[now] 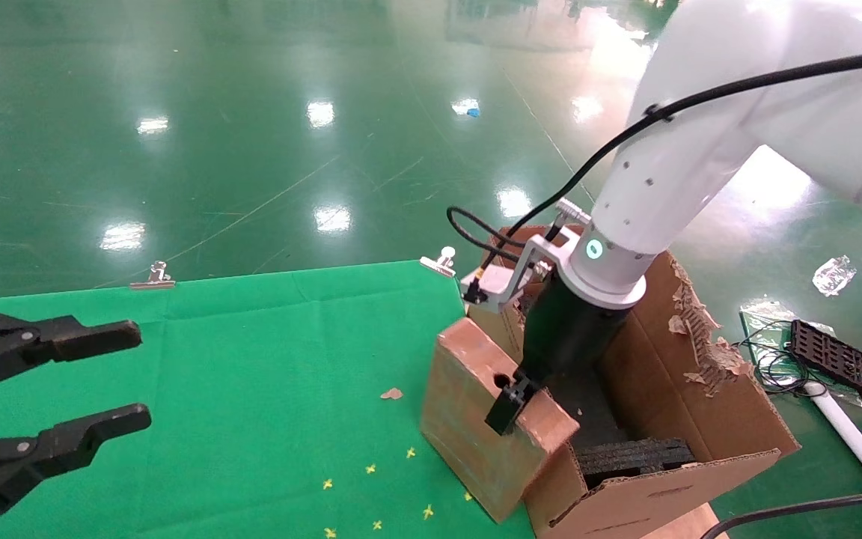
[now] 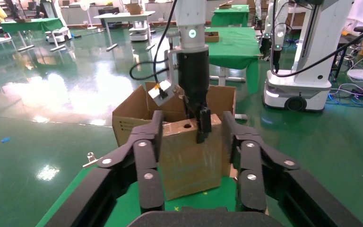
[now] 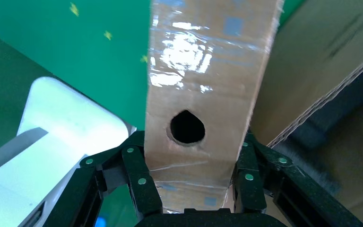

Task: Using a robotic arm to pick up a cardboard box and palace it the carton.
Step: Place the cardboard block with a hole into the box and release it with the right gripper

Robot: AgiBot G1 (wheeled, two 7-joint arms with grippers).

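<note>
My right gripper (image 1: pixel 527 400) is shut on the top end of the small brown cardboard box (image 1: pixel 468 419), which has a round hole (image 1: pixel 500 379) near the fingers. The box stands tilted at the right edge of the green table, against the large carton (image 1: pixel 700 404). I cannot tell whether its base touches the cloth. The carton has a ragged flap and black foam (image 1: pixel 633 457) inside. In the right wrist view the gripper (image 3: pixel 191 156) clamps the taped box (image 3: pixel 203 71) on both sides. My left gripper (image 1: pixel 139 374) is open and empty at the table's left; in its own view (image 2: pixel 192 120) it faces the box (image 2: pixel 189 161).
The green cloth (image 1: pixel 251 374) bears small yellow crosses and a cardboard scrap (image 1: pixel 391 393). Binder clips (image 1: pixel 153 277) (image 1: pixel 440 262) hold its far edge. A black tray (image 1: pixel 839 359), cables and a white pole lie on the floor to the right of the carton.
</note>
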